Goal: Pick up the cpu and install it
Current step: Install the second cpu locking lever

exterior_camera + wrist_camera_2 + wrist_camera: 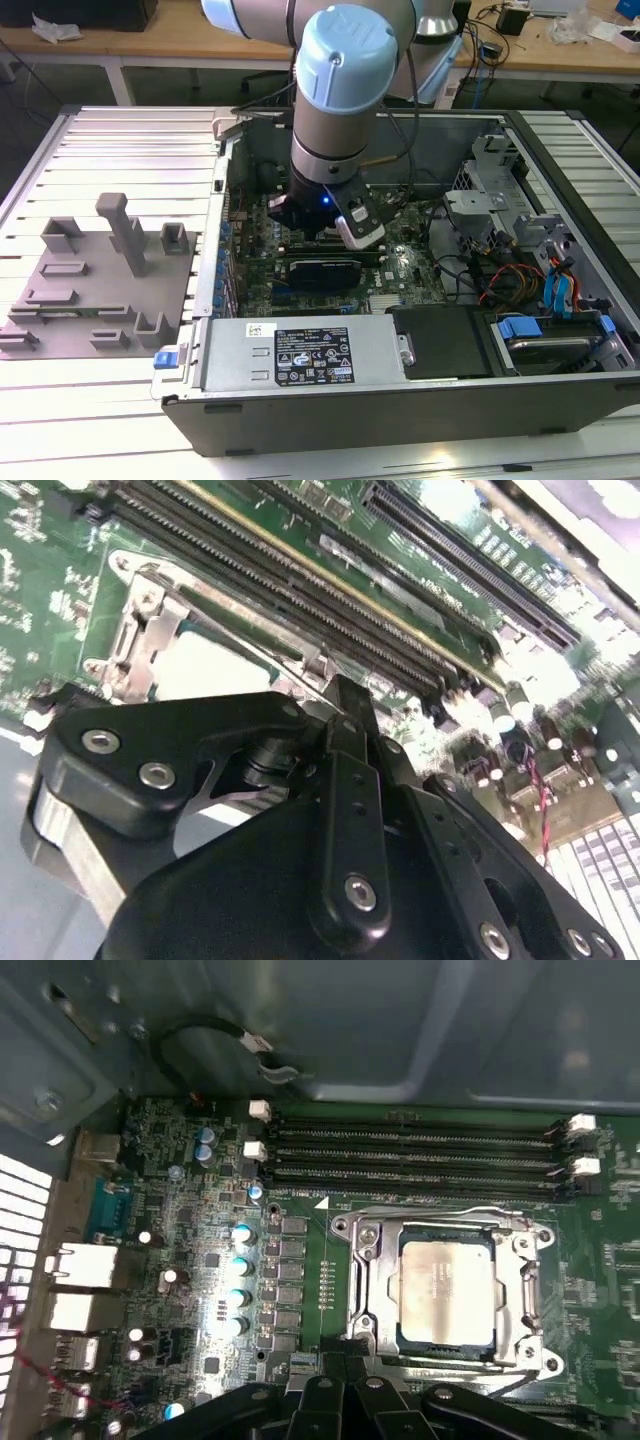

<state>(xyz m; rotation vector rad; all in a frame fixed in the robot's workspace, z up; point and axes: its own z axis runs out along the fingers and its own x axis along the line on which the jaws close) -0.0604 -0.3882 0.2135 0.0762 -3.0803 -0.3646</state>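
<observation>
nearest to us in the first wrist view is the black, bolted body of the tool (340, 1400), and just beyond its tip lies the cpu (447, 1285), a flat square chip with a pale silver metal top. the chip sits inside the dark square socket with its metal frame (352, 1290), flat on the green motherboard (180, 1220). its edges run square with the frame, so it looks seated to us and not tilted. we judge the tool to be holding nothing, since the chip lies apart from it, a little ahead of its tip. how wide its jaws stand we cannot tell from either wrist view.

beyond the socket run four long black memory slots (410, 1155), parallel to the socket's far edge, and behind them the grey metal wall of the case (400, 1030).

in the exterior view the tool (328, 225) hangs low inside the open grey computer case (300, 395), over the middle of the board. well apart, on the slatted metal surface (120, 130) to the exterior view's left, stands the large grey plastic tray with upright blocks (100, 290).
</observation>
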